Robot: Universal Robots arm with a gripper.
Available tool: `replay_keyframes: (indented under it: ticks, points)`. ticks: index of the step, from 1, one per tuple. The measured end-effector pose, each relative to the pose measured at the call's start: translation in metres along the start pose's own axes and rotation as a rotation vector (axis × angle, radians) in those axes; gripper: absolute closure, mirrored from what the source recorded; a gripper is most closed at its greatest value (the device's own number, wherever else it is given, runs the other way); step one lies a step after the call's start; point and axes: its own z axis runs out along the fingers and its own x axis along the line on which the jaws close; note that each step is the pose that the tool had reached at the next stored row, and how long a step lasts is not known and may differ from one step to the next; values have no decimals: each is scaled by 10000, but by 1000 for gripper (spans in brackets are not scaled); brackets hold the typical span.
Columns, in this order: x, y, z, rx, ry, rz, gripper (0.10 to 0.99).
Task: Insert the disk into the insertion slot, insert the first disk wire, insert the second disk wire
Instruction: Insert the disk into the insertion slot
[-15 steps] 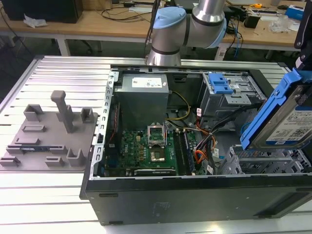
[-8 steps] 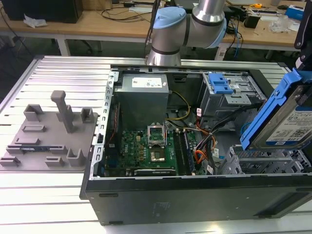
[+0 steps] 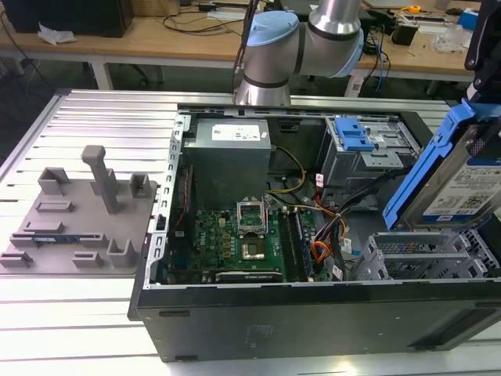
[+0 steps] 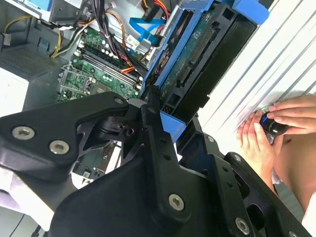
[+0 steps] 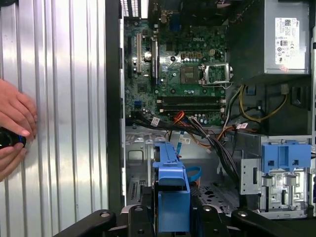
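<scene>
The disk (image 3: 458, 192), a silver drive with a white label in a bright blue carrier, hangs tilted above the open computer case at the exterior view's right. My gripper (image 3: 479, 110) is shut on the carrier's upper end. In the second wrist view the black fingers (image 4: 150, 123) clamp the blue frame, and the disk's green underside (image 4: 195, 54) points toward the case. The insertion slot (image 3: 419, 254), a low silver-grey cage, lies just below the disk. In the first wrist view the carrier (image 5: 173, 197) stands over that cage (image 5: 138, 165). Loose cables (image 3: 322, 243) lie beside the slot.
A taller grey cage with a blue latch (image 3: 354, 135) stands behind the slot. The grey power supply (image 3: 231, 153) and the motherboard (image 3: 243, 239) occupy the case's middle. A grey fixture plate (image 3: 74, 215) lies at the exterior view's left. A person's hands (image 4: 269, 126) rest on the ribbed table beside the case.
</scene>
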Motion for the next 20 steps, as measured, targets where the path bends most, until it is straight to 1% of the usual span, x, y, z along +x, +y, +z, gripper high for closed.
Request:
replay_keyframes:
  ticks: [2,4,7,12,20]
  points:
    - [-36,-22,3,-7,1,1,722]
    - [-67,-65,10,-50,0,3,722]
    - [-73,-102,18,-125,3,6,722]
    - [-73,-102,19,-133,3,7,722]
    - [-60,-100,48,-118,3,6,722]
